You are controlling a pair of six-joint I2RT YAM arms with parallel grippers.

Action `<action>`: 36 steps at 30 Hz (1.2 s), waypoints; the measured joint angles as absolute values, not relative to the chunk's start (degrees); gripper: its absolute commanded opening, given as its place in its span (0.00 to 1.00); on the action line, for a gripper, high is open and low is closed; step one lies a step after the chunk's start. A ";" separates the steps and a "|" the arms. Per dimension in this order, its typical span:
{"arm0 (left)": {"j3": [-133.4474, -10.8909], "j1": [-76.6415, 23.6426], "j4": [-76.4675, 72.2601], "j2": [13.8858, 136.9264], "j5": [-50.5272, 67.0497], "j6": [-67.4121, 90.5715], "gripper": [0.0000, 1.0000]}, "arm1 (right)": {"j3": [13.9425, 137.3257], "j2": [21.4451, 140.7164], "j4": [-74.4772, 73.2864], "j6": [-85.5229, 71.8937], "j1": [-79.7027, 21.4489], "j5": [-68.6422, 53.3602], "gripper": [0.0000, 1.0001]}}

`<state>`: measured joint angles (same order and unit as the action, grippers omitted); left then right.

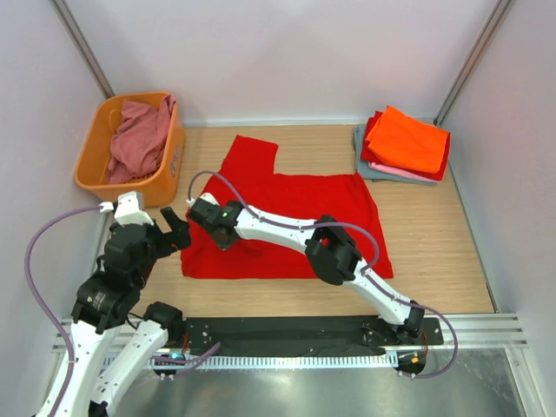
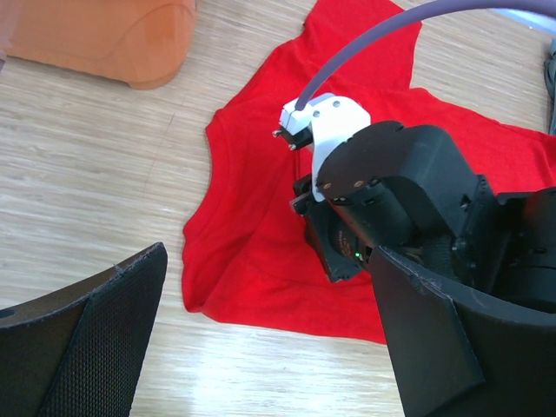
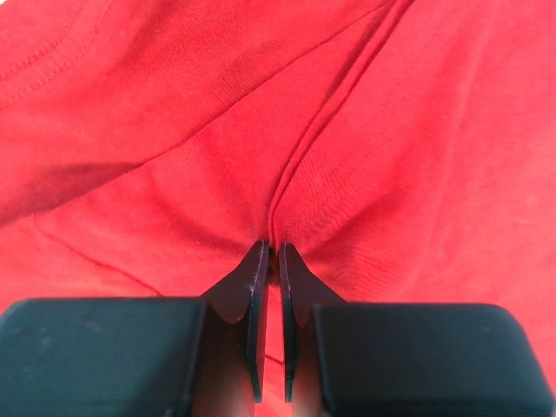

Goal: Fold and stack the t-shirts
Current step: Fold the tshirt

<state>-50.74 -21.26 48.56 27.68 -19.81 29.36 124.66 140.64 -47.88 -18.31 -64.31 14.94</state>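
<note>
A large bright red t-shirt [image 1: 313, 195] lies spread on the wooden table, one sleeve pointing to the back. My right gripper [image 1: 210, 228] reaches across to its left part and is shut on a pinched ridge of the red fabric [image 3: 391, 130]; in the right wrist view the gripper [image 3: 270, 252] has its jaws nearly together. My left gripper [image 1: 178, 230] is open and empty just left of the shirt's front left edge [image 2: 252, 226]; its fingers [image 2: 113, 313] stand wide apart. Folded shirts are stacked at the back right, orange [image 1: 415, 139] on top.
An orange plastic basket [image 1: 91, 161] at the back left holds a crumpled dusty rose shirt [image 1: 139, 135]. The stack also shows red, pink and grey-blue [image 1: 365, 156] layers. White walls close the table in at the back and sides. The right arm [image 1: 334, 248] crosses over the shirt.
</note>
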 measured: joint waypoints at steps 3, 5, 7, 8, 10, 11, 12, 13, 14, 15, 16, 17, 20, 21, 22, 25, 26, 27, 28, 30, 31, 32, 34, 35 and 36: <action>-50.74 -21.26 48.56 27.68 -19.97 29.39 0.99 | 124.66 139.57 -48.51 -17.19 -64.01 15.31 0.13; -50.74 -21.26 48.56 27.68 -19.97 29.39 1.00 | 124.66 138.56 -48.86 -16.53 -63.59 15.57 0.13; -50.74 -21.26 48.56 27.75 -19.97 29.39 1.00 | 124.66 137.49 -48.99 -16.05 -62.78 15.81 0.13; -50.74 -21.26 48.56 27.77 -19.99 29.39 1.00 | 124.66 136.99 -48.99 -15.79 -62.24 15.81 0.13; -50.74 -21.26 48.56 27.90 -19.99 29.39 1.00 | 124.60 136.05 -48.97 -15.22 -61.06 15.79 0.13; -50.74 -21.26 48.58 27.99 -19.99 29.39 1.00 | 124.57 135.68 -48.95 -14.98 -60.51 15.77 0.13; -50.74 -21.26 48.56 28.08 -19.99 29.39 1.00 | 124.57 135.37 -48.95 -14.68 -60.10 15.77 0.13; -50.74 -21.26 48.56 28.14 -19.99 29.41 1.00 | 124.57 135.17 -48.93 -14.41 -59.70 15.79 0.13; -50.74 -21.26 48.56 28.21 -20.01 29.39 1.00 | 124.57 134.96 -48.95 -14.00 -59.18 15.81 0.13; -50.74 -21.26 48.56 28.27 -20.01 29.39 1.00 | 124.55 134.80 -48.95 -13.61 -58.70 15.94 0.13; -50.74 -21.26 48.56 28.36 -20.01 29.39 1.00 | 124.49 134.65 -48.93 -13.30 -58.28 16.05 0.13; -50.74 -21.26 48.56 28.40 -20.01 29.39 1.00 | 124.40 134.58 -48.93 -12.99 -57.87 16.21 0.13; -50.74 -21.26 48.58 28.56 -20.05 29.39 1.00 | 123.81 134.50 -48.93 -12.25 -56.71 16.38 0.14; -50.74 -21.26 48.58 28.64 -20.14 29.39 1.00 | 123.44 134.50 -48.88 -12.08 -56.16 16.38 0.15; -50.74 -21.26 48.58 28.71 -20.21 29.41 1.00 | 123.02 134.47 -48.90 -11.90 -55.72 16.38 0.20; -50.72 -21.26 48.58 28.95 -20.40 29.41 1.00 | 121.69 134.47 -48.88 -11.42 -54.15 16.34 0.30; -50.72 -21.26 48.58 29.06 -20.43 29.41 1.00 | 121.21 134.47 -48.82 -11.27 -53.56 16.34 0.30; -50.72 -21.26 48.58 29.19 -20.43 29.41 1.00 | 120.79 134.47 -48.86 -11.11 -52.86 16.36 0.31; -50.70 -21.26 48.58 29.36 -20.43 29.43 1.00 | 120.38 134.47 -48.84 -11.07 -52.16 16.36 0.34; -50.65 -21.26 48.58 29.87 -20.40 29.45 1.00 | 119.77 134.47 -48.88 -11.29 -50.85 16.36 0.44; -50.63 -21.26 48.58 30.20 -20.40 29.47 1.00 | 119.61 134.47 -48.90 -11.53 -50.06 16.34 0.53; -50.61 -21.26 48.58 30.52 -20.40 29.47 1.00 | 119.52 134.47 -48.88 -11.79 -49.36 16.32 0.55; -50.54 -21.26 48.58 31.09 -20.40 29.50 1.00 | 119.46 134.47 -48.88 -11.99 -48.31 16.38 0.63; -50.52 -21.26 48.60 31.42 -20.40 29.50 1.00 | 119.46 134.47 -48.86 -12.05 -47.75 16.45 0.65; -50.52 -21.26 48.60 31.77 -20.40 29.52 1.00 | 119.46 134.47 -48.90 -12.12 -47.22 16.67 0.67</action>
